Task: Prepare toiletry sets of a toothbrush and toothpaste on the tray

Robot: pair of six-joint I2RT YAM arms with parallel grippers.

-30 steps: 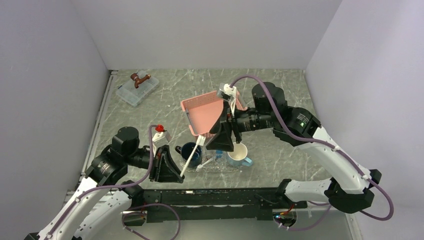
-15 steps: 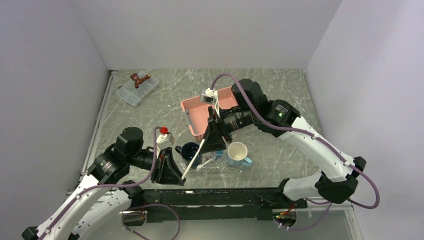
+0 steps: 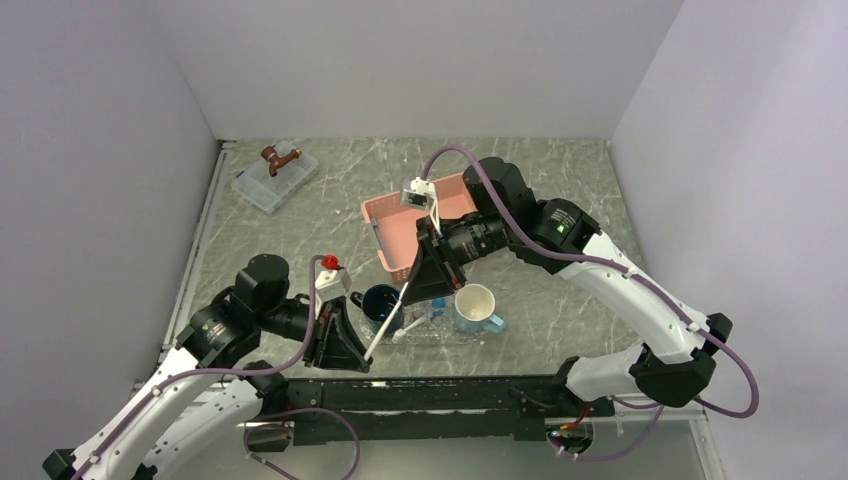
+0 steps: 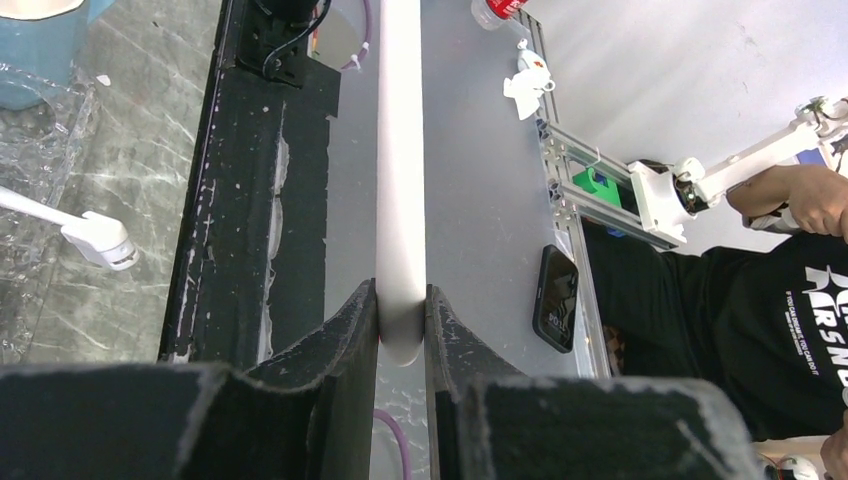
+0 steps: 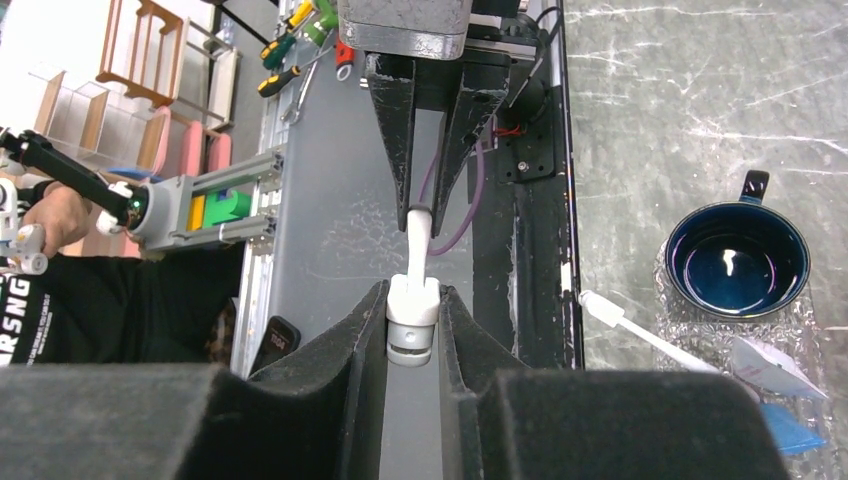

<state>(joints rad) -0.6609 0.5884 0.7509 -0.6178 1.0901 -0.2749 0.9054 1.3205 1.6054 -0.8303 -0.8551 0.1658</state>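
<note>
between the arms, above the near table edge, one toothbrush (image 3: 385, 322) is clamped at both ends. left gripper (image 4: 402, 300) is closed on its rounded plain end, right gripper (image 5: 412, 300) on its blocky end; only the wrist views show both grips clearly. second toothbrush (image 5: 640, 335) lies across the tray (image 5: 690, 325), toothpaste (image 5: 790, 420) and dark blue mug (image 5: 737, 262) alongside.

White arms (image 3: 640, 295), purple cables (image 3: 452, 150) (left claw (image 4: 402, 305) black)
</note>
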